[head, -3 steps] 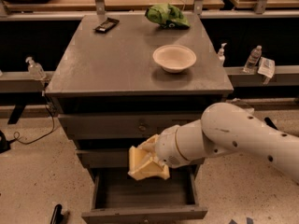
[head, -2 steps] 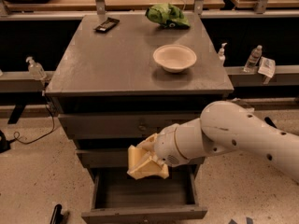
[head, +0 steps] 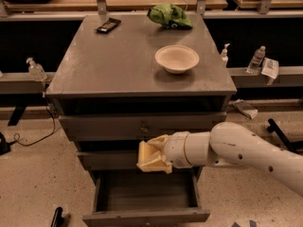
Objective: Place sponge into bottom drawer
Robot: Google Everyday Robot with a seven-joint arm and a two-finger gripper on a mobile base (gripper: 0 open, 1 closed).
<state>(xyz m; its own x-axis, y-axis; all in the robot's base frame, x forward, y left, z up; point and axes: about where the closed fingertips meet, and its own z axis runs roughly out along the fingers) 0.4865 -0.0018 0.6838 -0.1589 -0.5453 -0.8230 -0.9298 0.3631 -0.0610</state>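
The bottom drawer [head: 144, 193] stands pulled open at the foot of the grey cabinet, and its dark interior looks empty. My gripper [head: 150, 156] hangs just above the drawer's back part, in front of the middle drawer. It is shut on the pale yellow sponge [head: 146, 156], which sits between the yellowish fingers [head: 160, 140]. My white arm reaches in from the right.
On the cabinet top [head: 118, 65] stand a white bowl [head: 176, 58], a green bag [head: 169, 16] and a dark flat object [head: 107, 25]. The top drawer [head: 142, 126] and middle drawer [head: 106, 160] are closed. Bottles stand on the side ledges.
The gripper with the sponge has stayed nearly in place above the open drawer. The arm has shifted only slightly.
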